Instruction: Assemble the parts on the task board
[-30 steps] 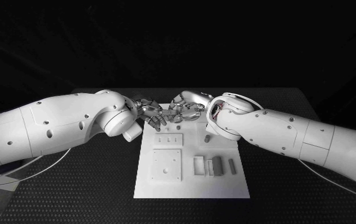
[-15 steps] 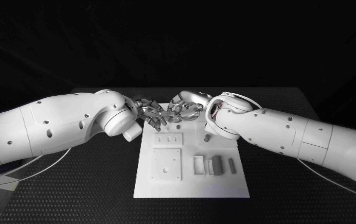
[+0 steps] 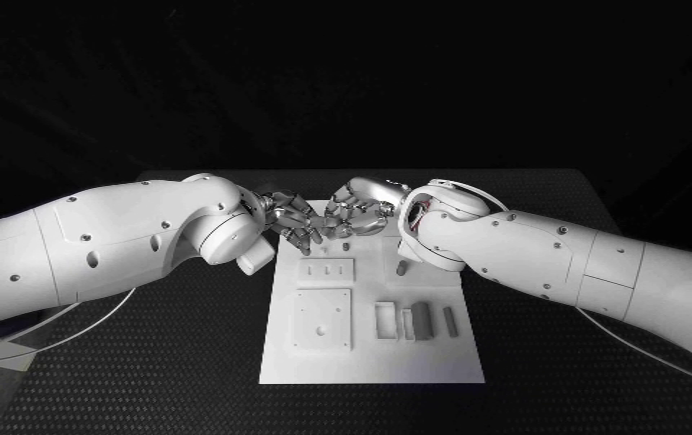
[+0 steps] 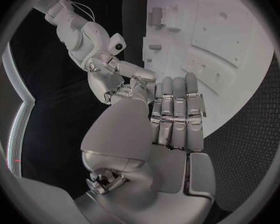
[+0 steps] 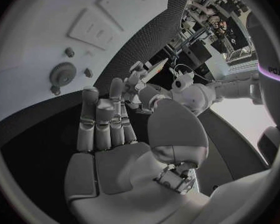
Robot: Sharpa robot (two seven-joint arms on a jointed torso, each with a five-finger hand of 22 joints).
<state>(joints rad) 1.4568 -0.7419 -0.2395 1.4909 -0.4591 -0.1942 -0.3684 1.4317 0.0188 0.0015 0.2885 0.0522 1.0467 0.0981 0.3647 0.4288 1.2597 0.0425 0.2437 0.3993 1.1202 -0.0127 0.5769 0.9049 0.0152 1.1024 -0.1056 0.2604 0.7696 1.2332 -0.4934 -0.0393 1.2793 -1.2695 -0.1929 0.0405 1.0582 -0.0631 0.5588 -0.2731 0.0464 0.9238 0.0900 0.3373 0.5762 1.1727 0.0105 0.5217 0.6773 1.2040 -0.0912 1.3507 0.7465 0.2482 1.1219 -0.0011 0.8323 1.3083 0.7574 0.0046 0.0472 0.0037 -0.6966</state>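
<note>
Task board (image 3: 372, 355) lying mid-surface; grey parts (image 3: 421, 319) resting loose on its near half, untouched; left hand (image 3: 293, 221) and right hand (image 3: 364, 209) hovering close together over its far end; whether their fingers are clamped on anything, cannot tell; risk judged: hands crowding and fouling one another, or knocking the small gear (image 5: 63, 76) at that end.

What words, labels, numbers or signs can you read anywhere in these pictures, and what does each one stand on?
None can be read for certain.
The task board carries no print, nor do the parts on it.
The left hand and right hand show no marks.
Right wrist view: dark letters on a white casing at the rim, cut off and unreadable.
</note>
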